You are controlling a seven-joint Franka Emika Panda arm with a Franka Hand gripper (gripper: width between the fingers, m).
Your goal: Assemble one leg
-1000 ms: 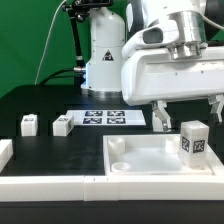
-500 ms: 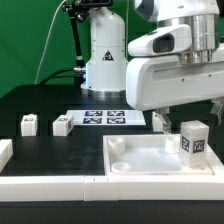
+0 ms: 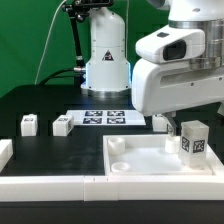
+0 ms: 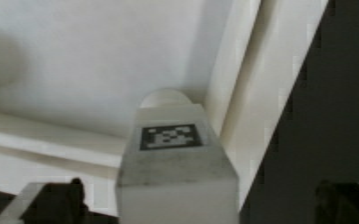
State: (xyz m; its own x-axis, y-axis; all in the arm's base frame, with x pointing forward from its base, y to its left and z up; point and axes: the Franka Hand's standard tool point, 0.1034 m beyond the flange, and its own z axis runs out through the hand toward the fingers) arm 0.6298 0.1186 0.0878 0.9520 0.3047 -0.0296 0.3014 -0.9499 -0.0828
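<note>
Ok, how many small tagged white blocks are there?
4 blocks: two at the exterior view's left, one beside the marker board, one upright on the panel; more may be hidden.

The arm hangs by the table edge on the exterior view's right; its gripper points down, jaws wide apart.

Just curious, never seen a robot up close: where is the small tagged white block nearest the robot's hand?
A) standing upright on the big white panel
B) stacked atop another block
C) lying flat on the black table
A: the leg stands upright on the white panel, its tag facing the exterior view.
</note>
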